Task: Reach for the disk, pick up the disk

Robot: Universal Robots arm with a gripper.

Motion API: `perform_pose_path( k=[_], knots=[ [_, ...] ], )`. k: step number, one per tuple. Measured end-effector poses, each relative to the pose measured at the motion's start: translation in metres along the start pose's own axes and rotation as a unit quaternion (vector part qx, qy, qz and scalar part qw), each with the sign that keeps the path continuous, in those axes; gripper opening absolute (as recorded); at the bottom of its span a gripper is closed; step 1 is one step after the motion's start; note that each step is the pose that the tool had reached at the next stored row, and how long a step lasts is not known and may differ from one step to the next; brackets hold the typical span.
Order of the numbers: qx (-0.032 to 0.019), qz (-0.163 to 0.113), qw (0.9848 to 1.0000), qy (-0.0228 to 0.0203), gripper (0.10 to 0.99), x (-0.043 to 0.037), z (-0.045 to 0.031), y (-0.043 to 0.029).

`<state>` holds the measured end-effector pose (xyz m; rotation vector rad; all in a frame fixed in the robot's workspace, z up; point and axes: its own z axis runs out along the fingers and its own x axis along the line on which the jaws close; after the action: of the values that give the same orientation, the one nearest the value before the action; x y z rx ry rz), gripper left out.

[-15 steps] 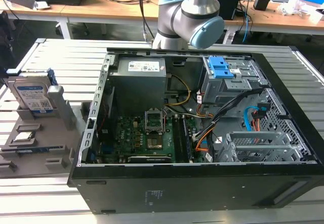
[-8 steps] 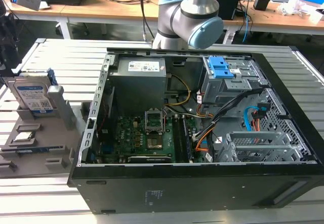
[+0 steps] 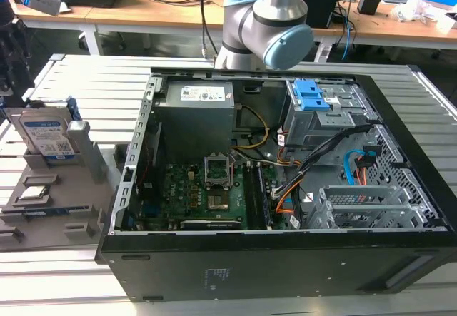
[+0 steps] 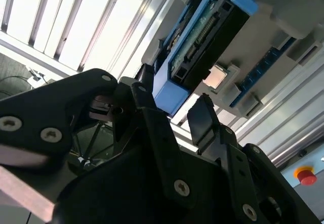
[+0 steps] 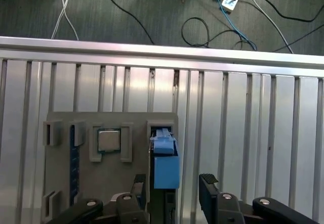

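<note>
The disk (image 3: 44,135) stands on edge in a grey holder (image 3: 71,209) at the exterior view's left, its white-and-blue label facing out. In the first wrist view the disk (image 5: 165,166) shows end-on as a blue rail over a dark body, seated in a slot of the holder (image 5: 63,183). My gripper (image 5: 173,181) is open, one black finger on each side of the disk's end; a gap remains at one finger. The second wrist view shows the disk (image 4: 212,32) just beyond the gripper (image 4: 169,105), its connector edge towards me.
A small square chip (image 5: 108,140) lies in the holder beside the disk. An open black computer case (image 3: 285,187) takes up the middle of the slatted metal table (image 3: 86,73). The arm's elbow (image 3: 268,16) stands behind it. Cables lie on the floor past the table edge.
</note>
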<state>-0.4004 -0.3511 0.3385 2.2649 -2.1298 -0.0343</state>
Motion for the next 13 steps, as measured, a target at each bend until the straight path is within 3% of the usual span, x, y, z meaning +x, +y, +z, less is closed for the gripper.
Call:
perform_pose_path(
  k=[8, 13],
  knots=[
    [0.0000, 0.000, 1.0000, 0.0005, 0.541, 0.0054, 0.0114, 0.0028],
    [-0.0009, 0.000, 1.0000, 0.0005, 0.541, 0.0063, 0.0246, 0.0023]
  ],
)
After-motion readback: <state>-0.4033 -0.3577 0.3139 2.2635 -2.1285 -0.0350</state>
